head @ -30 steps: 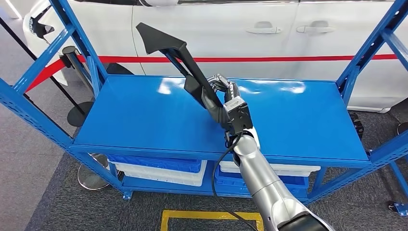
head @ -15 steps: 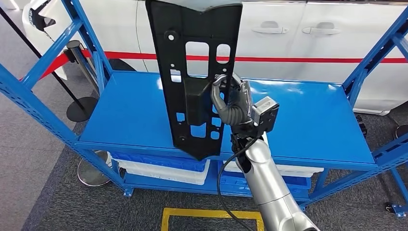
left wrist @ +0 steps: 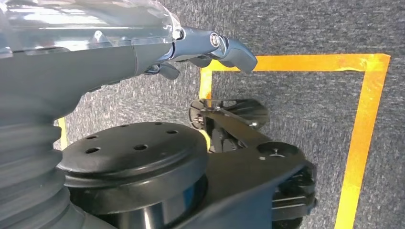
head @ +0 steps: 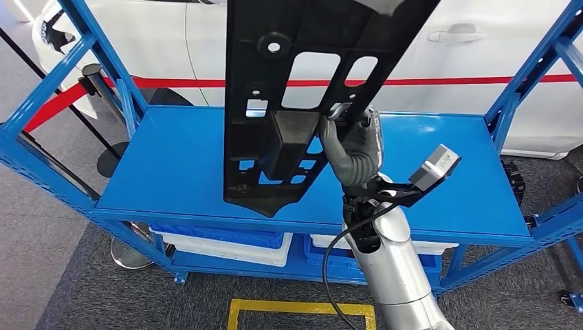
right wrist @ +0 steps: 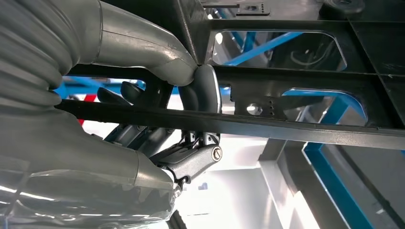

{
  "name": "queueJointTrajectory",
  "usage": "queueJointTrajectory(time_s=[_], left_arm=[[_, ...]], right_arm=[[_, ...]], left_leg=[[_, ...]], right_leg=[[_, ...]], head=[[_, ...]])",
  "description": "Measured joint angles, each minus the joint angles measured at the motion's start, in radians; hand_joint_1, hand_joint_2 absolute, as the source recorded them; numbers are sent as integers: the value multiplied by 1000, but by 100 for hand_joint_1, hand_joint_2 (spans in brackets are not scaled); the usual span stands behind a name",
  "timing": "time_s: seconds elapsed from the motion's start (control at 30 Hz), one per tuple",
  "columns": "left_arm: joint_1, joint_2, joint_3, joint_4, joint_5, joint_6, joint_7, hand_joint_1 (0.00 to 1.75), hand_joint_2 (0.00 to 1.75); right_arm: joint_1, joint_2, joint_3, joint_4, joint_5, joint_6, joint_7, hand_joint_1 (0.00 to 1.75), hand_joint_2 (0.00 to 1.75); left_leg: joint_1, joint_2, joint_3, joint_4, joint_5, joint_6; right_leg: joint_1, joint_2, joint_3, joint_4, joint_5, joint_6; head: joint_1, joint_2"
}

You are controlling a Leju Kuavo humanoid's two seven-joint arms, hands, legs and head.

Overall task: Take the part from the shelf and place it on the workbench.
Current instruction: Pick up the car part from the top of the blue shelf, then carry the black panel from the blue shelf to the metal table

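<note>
right hand (head: 352,148) clamped on black part (head: 289,103), frame centre, above blue shelf (head: 172,165); thumb (right wrist: 143,47) on part's rib; left hand (left wrist: 210,47) empty, fingers loosely apart, over grey carpet (left wrist: 305,57), yellow tape (left wrist: 363,119).

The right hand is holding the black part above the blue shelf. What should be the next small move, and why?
Probably carry it back, away from the shelf. The right hand grips the black part by an edge, its lower tip off the shelf surface, so lifting seems done. The workbench is not in sight, so turning toward it likely follows.

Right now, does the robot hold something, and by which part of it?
The right robot hand grips the black part by a bar beside its cut-outs, lifted above the shelf. The left robot hand holds nothing.
</note>
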Motion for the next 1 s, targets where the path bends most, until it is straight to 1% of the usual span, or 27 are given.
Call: queueJointTrajectory(time_s=[0.03, 0.07, 0.1, 0.13, 0.17, 0.2, 0.27, 0.3, 0.33, 0.37, 0.4, 0.43, 0.47, 0.5, 0.53, 0.57, 0.6, 0.63, 0.67, 0.73, 0.77, 0.8, 0.83, 0.87, 0.93, 0.97, 1.0], left_arm=[[0, 0, 1, 0, 0, 0, 0, 0, 175], [0, 0, 1, 0, 0, 1, -1, 0, 175], [0, 1, 2, 0, 1, 1, -2, 0, 175], [-1, 1, 2, 0, 1, 2, -2, 0, 175], [-2, 1, 3, 0, 2, 2, -3, 0, 175], [-2, 1, 4, 0, 3, 3, -4, 0, 175], [-1, -1, 4, 0, 6, 2, -6, 0, 175], [0, -1, 5, 0, 8, 2, -9, 0, 175], [0, -2, 6, 0, 10, 1, -11, 0, 175], [0, -3, 7, 0, 10, 1, -14, 0, 175], [0, -4, 7, 0, 11, 1, -15, 0, 175], [0, -5, 8, 0, 10, 2, -15, 0, 175], [1, -6, 8, 0, 10, 5, -13, 0, 175], [1, -7, 8, 0, 9, 8, -11, 0, 175], [2, -7, 8, 0, 8, 11, -8, 0, 175], [2, -8, 8, 0, 7, 13, -5, 0, 175], [1, -8, 8, 0, 6, 15, -3, 0, 175], [0, -7, 8, 0, 6, 17, -1, 0, 175], [-1, -7, 8, 0, 6, 19, 0, 0, 175], [-1, -7, 8, 0, 6, 22, 0, 0, 175], [-1, -7, 8, 0, 7, 24, 0, 0, 175], [-1, -7, 9, 0, 8, 25, -1, 0, 175], [-1, -7, 9, 0, 9, 27, -1, 0, 175], [-1, -7, 9, 0, 10, 27, -2, 0, 175], [0, -7, 10, 0, 12, 27, -2, 0, 175], [1, -7, 11, 0, 14, 26, -2, 0, 175], [2, -7, 12, 0, 16, 24, -2, 0, 175]], right_arm=[[8, -1, 1, -18, -9, 12, 0, 175, 175], [15, -1, 2, -37, -18, 26, 0, 175, 175], [20, -2, 3, -56, -27, 39, 1, 175, 175], [25, -2, 4, -74, -34, 49, 1, 175, 175], [31, -3, 5, -89, -40, 58, 2, 175, 175], [37, -3, 6, -102, -45, 65, 4, 175, 175], [49, -4, 8, -124, -57, 83, 10, 175, 175], [55, -6, 9, -137, -68, 99, 13, 175, 175], [62, -8, 10, -151, -82, 118, 15, 175, 175], [72, -10, 11, -164, -95, 137, 17, 175, 175], [86, -14, 12, -178, -105, 154, 18, 175, 175], [102, -17, 13, -192, -112, 167, 20, 175, 175], [120, -21, 15, -206, -116, 177, 23, 175, 175], [137, -25, 17, -220, -120, 185, 27, 175, 175], [151, -29, 20, -233, -123, 192, 29, 175, 175], [163, -32, 23, -246, -125, 196, 31, 175, 175], [175, -35, 26, -257, -125, 200, 32, 175, 175], [188, -38, 28, -267, -125, 203, 31, 175, 175], [201, -40, 31, -276, -126, 206, 30, 175, 175], [225, -45, 36, -287, -128, 215, 30, 175, 175], [234, -47, 39, -289, -129, 220, 30, 175, 175], [241, -48, 43, -289, -131, 225, 30, 175, 175], [246, -50, 46, -290, -133, 228, 30, 175, 175], [250, -51, 49, -290, -135, 231, 30, 175, 175], [259, -53, 54, -290, -137, 232, 31, 175, 175], [263, -55, 55, -290, -138, 231, 31, 175, 175], [266, -55, 55, -290, -139, 230, 33, 175, 175]], left_leg=[[-3, 0, 22, -53, 36, 8], [-8, 0, 55, -128, 74, 21], [-12, 2, 86, -198, 102, 33], [-17, 3, 109, -247, 118, 42], [-22, 4, 121, -272, 121, 48], [-24, 5, 123, -277, 119, 49], [-21, 4, 131, -293, 128, 50], [-17, 5, 136, -303, 133, 52], [-13, 6, 141, -312, 138, 53], [-12, 6, 143, -315, 140, 54], [-12, 6, 143, -316, 140, 56], [-11, 6, 143, -315, 139, 55], [-11, 5, 143, -313, 138, 55], [-9, 4, 142, -311, 136, 52], [-6, 3, 142, -306, 133, 48], [-4, 2, 142, -300, 128, 43], [-4, 1, 140, -291, 122, 36], [-4, 0, 138, -283, 116, 29], [-5, -1, 136, -278, 112, 22], [-4, -2, 136, -276, 109, 11], [-2, -2, 137, -275, 107, 5], [-1, -1, 133, -264, 97, 1], [0, -1, 120, -234, 76, -3], [0, 0, 96, -179, 45, -6], [0, 0, 31, -42, -17, -9], [0, 0, 9, 5, -30, -8], [0, 0, 5, 12, -21, -4]], right_leg=[[4, 1, 3, 0, -1, -1], [7, 1, 7, 0, -3, -2], [11, 1, 9, 0, -4, -2], [11, 1, 9, 0, -5, 0], [10, 0, 9, 0, -6, 4], [9, -2, 8, -1, -5, 9], [8, -3, 10, 0, -8, 19], [8, -2, 5, 14, -19, 25], [8, -1, -9, 46, -40, 30], [4, -1, -33, 98, -70, 36], [1, -1, -65, 163, -103, 41], [-3, -1, -95, 224, -127, 47], [-7, -1, -115, 261, -134, 52], [-12, -1, -116, 260, -121, 57], [-17, -2, -97, 220, -92, 62], [-22, -3, -63, 152, -57, 66], [-23, -1, -30, 89, -32, 67], [-25, 1, -7, 44, -18, 63], [-24, 3, 4, 21, -15, 57], [-19, 7, 3, 18, -17, 38], [-19, 6, 3, 17, -17, 31], [-19, 5, 4, 15, -16, 24], [-20, 4, 5, 13, -15, 18], [-20, 3, 5, 13, -15, 13], [-15, 1, 4, 13, -16, 8], [-12, 1, 4, 13, -16, 7], [-9, 1, 5, 13, -16, 7]], head=[[0, 0], [0, 0], [1, 0], [1, 0], [1, 0], [1, 0], [2, 0], [2, 0], [2, 0], [3, 0], [3, 0], [3, 0], [3, 0], [3, 0], [3, 0], [3, 0], [3, 0], [3, 0], [2, 0], [1, 0], [1, 0], [1, 0], [1, 0], [1, 0], [1, 0], [1, 0], [1, 0]])
